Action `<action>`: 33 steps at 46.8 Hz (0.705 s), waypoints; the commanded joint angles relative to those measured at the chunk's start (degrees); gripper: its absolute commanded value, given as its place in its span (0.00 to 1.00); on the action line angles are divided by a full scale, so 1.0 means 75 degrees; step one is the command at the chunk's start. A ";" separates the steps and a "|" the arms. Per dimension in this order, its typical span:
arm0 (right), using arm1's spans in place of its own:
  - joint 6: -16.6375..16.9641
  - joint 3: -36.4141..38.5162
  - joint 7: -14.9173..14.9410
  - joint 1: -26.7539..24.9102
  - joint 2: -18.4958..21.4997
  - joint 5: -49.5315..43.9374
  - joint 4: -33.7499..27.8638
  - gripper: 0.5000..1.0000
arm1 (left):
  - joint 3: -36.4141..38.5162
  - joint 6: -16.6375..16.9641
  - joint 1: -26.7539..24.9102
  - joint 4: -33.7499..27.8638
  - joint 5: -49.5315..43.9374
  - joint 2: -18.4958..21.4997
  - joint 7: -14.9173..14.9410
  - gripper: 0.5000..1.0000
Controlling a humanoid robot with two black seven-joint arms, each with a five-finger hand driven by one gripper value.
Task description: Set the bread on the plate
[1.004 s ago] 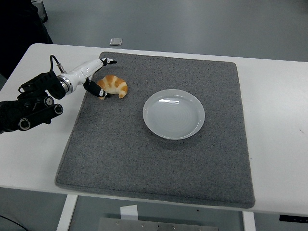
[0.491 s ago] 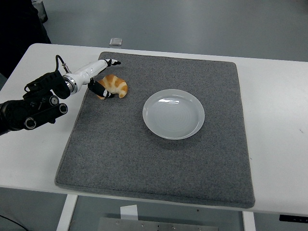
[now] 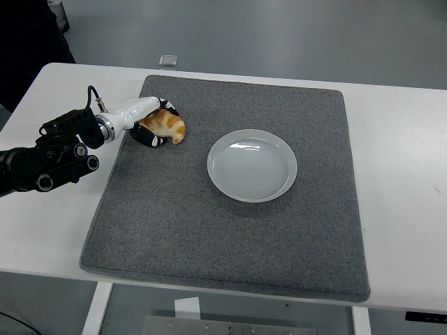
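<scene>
A golden croissant (image 3: 167, 125) lies on the grey mat (image 3: 230, 230) near its far left corner. My left hand (image 3: 155, 123) comes in from the left and its fingers are closed around the croissant's left end, thumb in front and fingers behind. An empty white plate (image 3: 252, 165) sits on the mat to the right of the croissant, apart from it. The right arm is out of view.
The mat covers most of the white table (image 3: 405, 174). A small grey object (image 3: 167, 60) lies on the floor beyond the table's far edge. A dark shape (image 3: 28, 42) stands at the far left corner.
My left hand has moved right onto the croissant. The fingers, spread wide a second ago, have closed around it. The croissant has barely shifted.
</scene>
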 commanded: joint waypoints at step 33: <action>0.0000 0.0000 -0.0001 0.0000 0.0000 0.0000 0.0000 0.90 | -0.0116 -0.0221 -0.0804 -0.1391 -0.0094 0.1353 -0.0025 0.00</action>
